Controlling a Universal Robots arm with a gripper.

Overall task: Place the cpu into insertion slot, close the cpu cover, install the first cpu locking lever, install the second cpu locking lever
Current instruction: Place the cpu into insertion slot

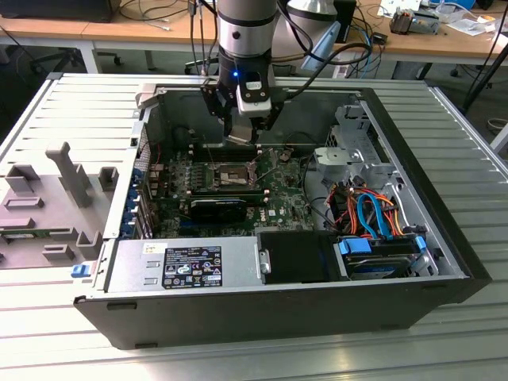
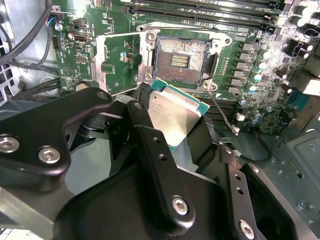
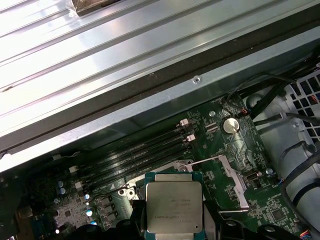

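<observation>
My gripper (image 1: pixel 241 133) hangs inside the open computer case, shut on the cpu (image 2: pixel 175 112). The cpu is a flat square chip with a silvery top and green rim, and it sits between the black fingers (image 2: pixel 142 125) in both wrist views, cpu (image 3: pixel 172 205). It is held in the air a short way above and beside the insertion slot (image 2: pixel 181 60), whose dark pin field lies bare. The cpu cover (image 2: pixel 117 62), a thin silver frame, is swung open to one side of the slot. A thin wire locking lever (image 2: pixel 220 112) stands loose beside the socket.
Long black memory slots (image 3: pixel 135 155) run beside the socket. The case wall (image 3: pixel 150 95) rises close behind them. On the exterior view's right sit a drive cage (image 1: pixel 357 151) and orange and blue cables (image 1: pixel 369 214). The power supply (image 1: pixel 182 266) fills the near left corner. A grey fixture (image 1: pixel 55 198) lies outside.
</observation>
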